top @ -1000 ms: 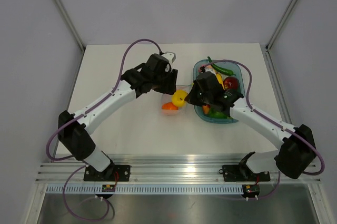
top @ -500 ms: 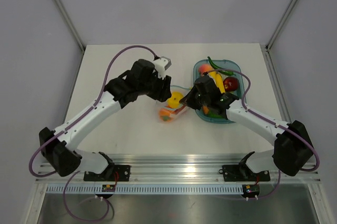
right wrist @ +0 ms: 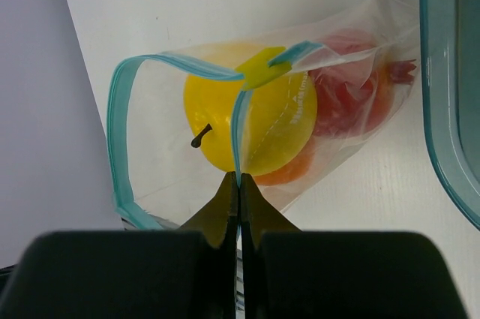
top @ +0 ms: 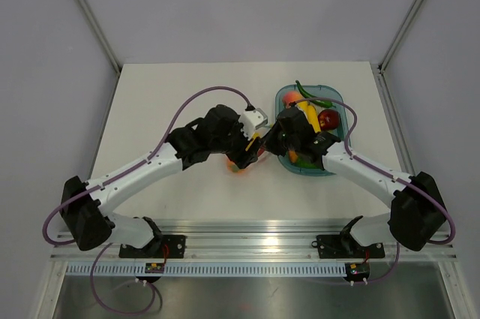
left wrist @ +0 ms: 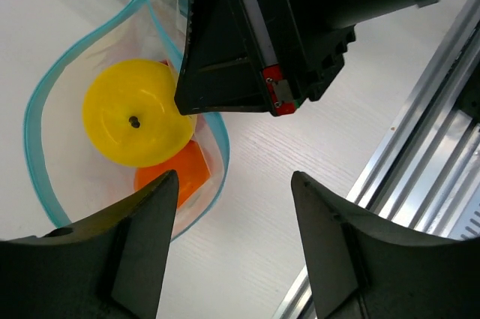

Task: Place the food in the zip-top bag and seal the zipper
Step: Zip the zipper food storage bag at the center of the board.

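The zip-top bag (right wrist: 345, 49) lies on the white table with its mouth open. Inside it are the yellow fruit (right wrist: 247, 127) and the orange fruit (right wrist: 296, 173), and a red shape (right wrist: 349, 101) shows through the plastic. My right gripper (right wrist: 238, 178) is shut on the teal zipper (right wrist: 120, 131), near its yellow slider (right wrist: 261, 70). My left gripper (left wrist: 236, 259) is open and empty, hovering just above the bag beside the yellow fruit (left wrist: 135, 120) and the orange fruit (left wrist: 180, 176). From above, both grippers meet over the bag (top: 238, 167), which is mostly hidden.
A blue-tinted clear tray (top: 334, 171) stands right of the bag, holding bananas (top: 309, 112), a green chili (top: 315, 98), a green pepper (top: 307, 161) and a dark red round fruit (top: 328, 118). Its rim (right wrist: 442, 109) is close to the bag. An aluminium rail (left wrist: 420, 169) runs along the near edge.
My left arm has swung right and toward the front, from the back of the bag to just above it, hiding the fruits from above. My right gripper has stayed at the bag's mouth.
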`<state>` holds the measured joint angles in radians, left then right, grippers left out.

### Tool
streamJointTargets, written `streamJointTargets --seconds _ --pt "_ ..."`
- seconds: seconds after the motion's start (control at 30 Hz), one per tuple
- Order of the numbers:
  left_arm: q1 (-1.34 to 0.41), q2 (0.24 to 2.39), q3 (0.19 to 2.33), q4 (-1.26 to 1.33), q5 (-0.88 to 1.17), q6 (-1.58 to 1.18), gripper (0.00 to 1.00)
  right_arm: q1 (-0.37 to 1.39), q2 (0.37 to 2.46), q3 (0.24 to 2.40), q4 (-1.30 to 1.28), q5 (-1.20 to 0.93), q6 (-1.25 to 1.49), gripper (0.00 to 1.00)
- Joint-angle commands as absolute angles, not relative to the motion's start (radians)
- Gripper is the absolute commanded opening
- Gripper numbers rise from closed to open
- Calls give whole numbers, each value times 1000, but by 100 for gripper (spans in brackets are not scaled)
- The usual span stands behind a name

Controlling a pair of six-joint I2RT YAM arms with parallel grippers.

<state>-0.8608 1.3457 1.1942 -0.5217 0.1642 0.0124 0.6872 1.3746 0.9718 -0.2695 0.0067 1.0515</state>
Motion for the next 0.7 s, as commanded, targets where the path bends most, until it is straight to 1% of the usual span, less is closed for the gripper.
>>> streamJointTargets --seconds 0.0,0.17,0.2,0.4,0.43,0.47,0.5,0.53,0.57,0.6,0.63,0.67 --pt "-862 1362 1166 -416 199 101 64 692 1330 1006 -278 18 1045 0" --pt "-864 1339 1086 -310 167 118 59 692 1309 999 -287 21 1046 0" --pt "-864 1338 1072 -292 167 124 54 692 1302 997 -287 23 1045 0" --pt "-864 1368 1075 -281 152 115 46 692 1287 1006 -301 25 1035 0" --pt "-864 1373 1080 -284 150 117 37 692 1285 1006 -301 26 1029 0" --pt "-864 1379 1081 -284 147 117 32 690 1285 1006 -301 25 1029 0" --pt "-864 1382 1086 -288 144 114 24 692 1282 1005 -302 25 1026 0" --pt "-864 1385 1091 -293 146 112 14 692 1279 1002 -301 20 1014 5" --pt "-864 1390 1092 -302 147 113 8 692 1275 1005 -302 18 1000 12" --pt "-862 1391 1092 -305 153 114 1 692 1272 1006 -314 20 986 21" --pt "-864 1393 1095 -308 164 114 0 692 1263 1009 -318 21 948 33" --pt "-864 1394 1095 -314 170 117 0 692 1252 1012 -328 31 925 49"
